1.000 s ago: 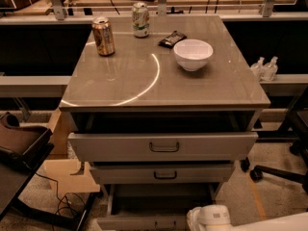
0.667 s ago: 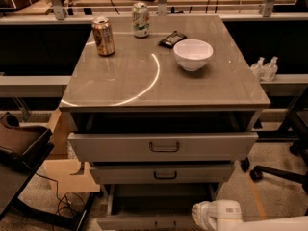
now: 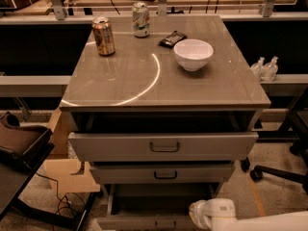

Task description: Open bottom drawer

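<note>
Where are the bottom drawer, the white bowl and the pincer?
bottom drawer [image 3: 144,224]: camera view, front panel.
white bowl [image 3: 193,60]: camera view, outer wall.
pincer [image 3: 204,214]: camera view, white casing, by the drawer's right end.

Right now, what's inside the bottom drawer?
The bottom drawer is pulled out; only dark tray floor shows, no items visible. Its right front corner is covered by the tool, low at the frame's right, so that part is unknown.

Viewpoint: high, in front of the cabinet [image 3: 192,90], looking down and forward at its top and front.
Distance: mid-range; the cabinet fills most of the frame.
Lower edge: cuts the bottom drawer [image 3: 139,223]; gripper [image 3: 204,214] at bottom right.
</note>
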### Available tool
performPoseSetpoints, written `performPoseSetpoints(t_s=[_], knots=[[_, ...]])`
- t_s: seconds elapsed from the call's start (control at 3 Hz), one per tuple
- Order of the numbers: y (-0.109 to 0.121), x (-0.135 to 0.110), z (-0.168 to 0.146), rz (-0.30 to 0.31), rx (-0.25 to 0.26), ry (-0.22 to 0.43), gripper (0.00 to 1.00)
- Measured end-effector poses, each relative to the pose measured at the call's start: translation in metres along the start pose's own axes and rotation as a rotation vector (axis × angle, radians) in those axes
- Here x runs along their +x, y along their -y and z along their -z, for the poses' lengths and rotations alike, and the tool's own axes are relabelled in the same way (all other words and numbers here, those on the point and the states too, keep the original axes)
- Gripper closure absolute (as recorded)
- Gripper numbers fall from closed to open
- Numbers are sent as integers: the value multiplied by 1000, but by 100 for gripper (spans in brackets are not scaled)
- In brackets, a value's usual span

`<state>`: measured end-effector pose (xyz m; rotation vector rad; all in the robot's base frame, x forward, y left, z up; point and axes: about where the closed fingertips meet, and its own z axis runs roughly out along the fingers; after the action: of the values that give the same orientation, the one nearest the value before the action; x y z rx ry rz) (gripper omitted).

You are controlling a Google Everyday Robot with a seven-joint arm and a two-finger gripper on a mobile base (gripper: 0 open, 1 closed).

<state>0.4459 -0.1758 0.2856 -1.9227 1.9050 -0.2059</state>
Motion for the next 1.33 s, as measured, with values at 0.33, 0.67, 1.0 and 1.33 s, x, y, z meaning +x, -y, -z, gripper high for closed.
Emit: performPoseSetpoints(t_s=[0.33,0.67,1.0,1.33], knots=[[10,2,-25,28,7,-22,100],[24,6,-49,52,17,-39,100],[37,8,-63,81,27,-59,100],[42,12,-83,104,11,-117,100]])
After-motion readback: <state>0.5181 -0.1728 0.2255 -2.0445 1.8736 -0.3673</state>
